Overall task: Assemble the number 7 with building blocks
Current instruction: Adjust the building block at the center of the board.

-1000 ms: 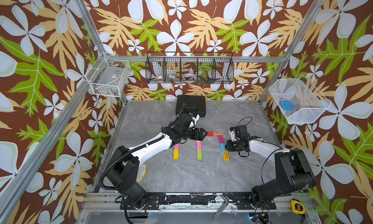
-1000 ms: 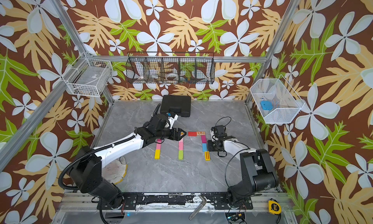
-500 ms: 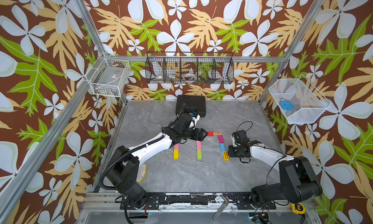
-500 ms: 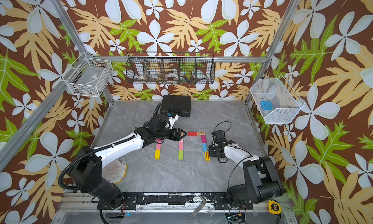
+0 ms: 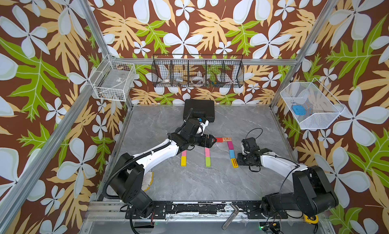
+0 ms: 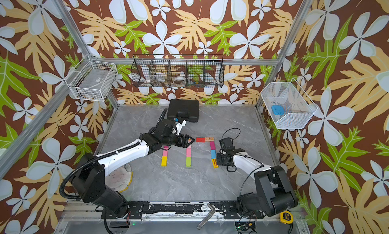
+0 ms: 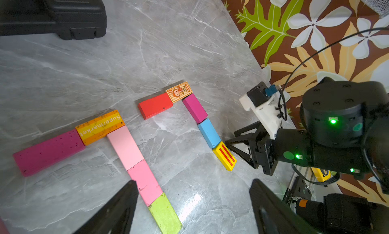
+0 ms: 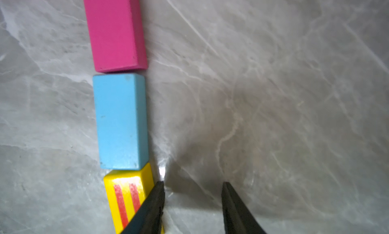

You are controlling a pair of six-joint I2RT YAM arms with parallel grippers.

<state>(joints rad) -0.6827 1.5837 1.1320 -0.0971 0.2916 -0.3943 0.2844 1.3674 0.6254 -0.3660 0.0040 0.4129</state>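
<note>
Right wrist view.

Item 1, right gripper: released, jaws partly apart over bare table, nothing between them. One fingertip sits against, or just beside, the long side of the yellow red-striped block; contact cannot be settled.

Change noted: over the last second the right gripper has drawn along the stem toward the near edge and now stands beside this end block, its arm folding back. The striped block has shifted slightly left in that time.

Item 2, stem: yellow red-striped block, then blue block, then magenta block, end to end, flat on the table. The striped block lies a shade off the blue one's line.

Item 3, top bar, left wrist view: wooden block with a printed picture and red block, meeting the magenta block at the corner.

Item 4, left gripper: released, wide, empty, unmoved, hovering above a second block figure in magenta, orange, pink and green.

Item 5, a top view: third column, pink over yellow, partly hidden beneath the left arm. Black case at the far edge.

Assessment: this 7 reads as whole. The remaining work looks like squaring the striped block, or simply backing off.
</note>
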